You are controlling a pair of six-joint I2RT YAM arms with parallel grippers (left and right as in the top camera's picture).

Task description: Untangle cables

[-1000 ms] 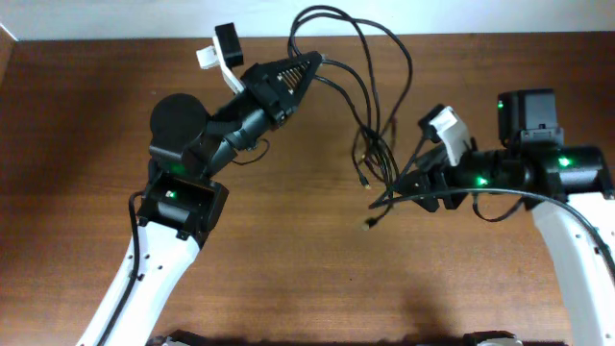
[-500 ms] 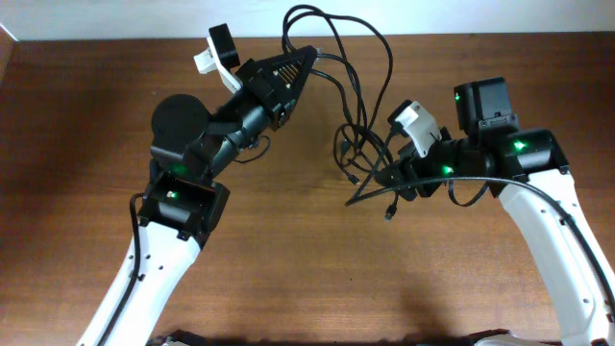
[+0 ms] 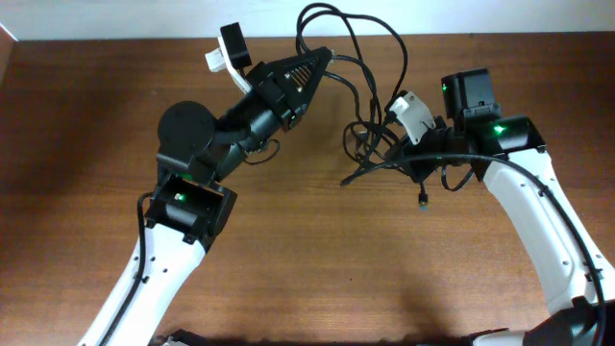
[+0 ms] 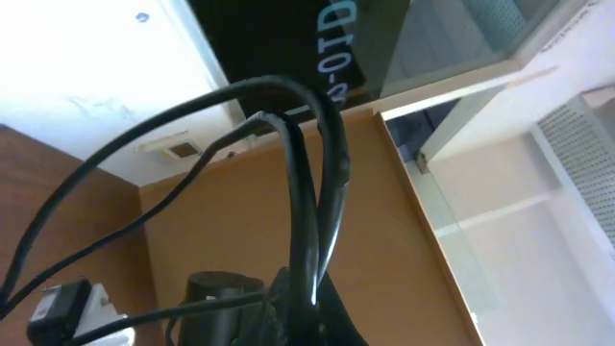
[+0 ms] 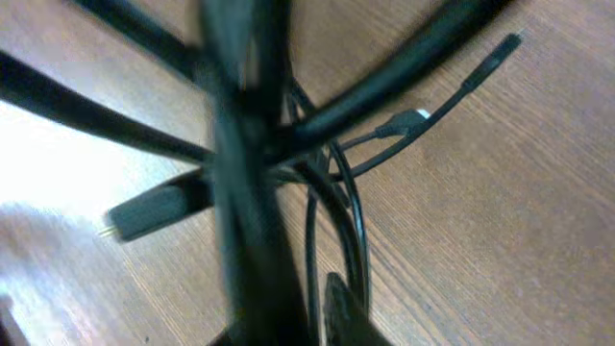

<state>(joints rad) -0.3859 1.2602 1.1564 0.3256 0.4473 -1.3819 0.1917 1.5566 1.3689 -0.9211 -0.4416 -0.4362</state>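
L hand (image 3: 322,60) at 12 o'clock pinches cables (image 3: 365,144). R hand (image 3: 392,163) at 2 o'clock sits in the tangle over table (image 3: 288,259); grip: can't tell.

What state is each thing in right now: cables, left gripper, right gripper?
cables, tangled, knotted in a bunch between the two grippers, with loose loops arching above.
left gripper, shut on the cables.
right gripper, in the knot; its wrist view is blurred, so open or shut cannot be told.
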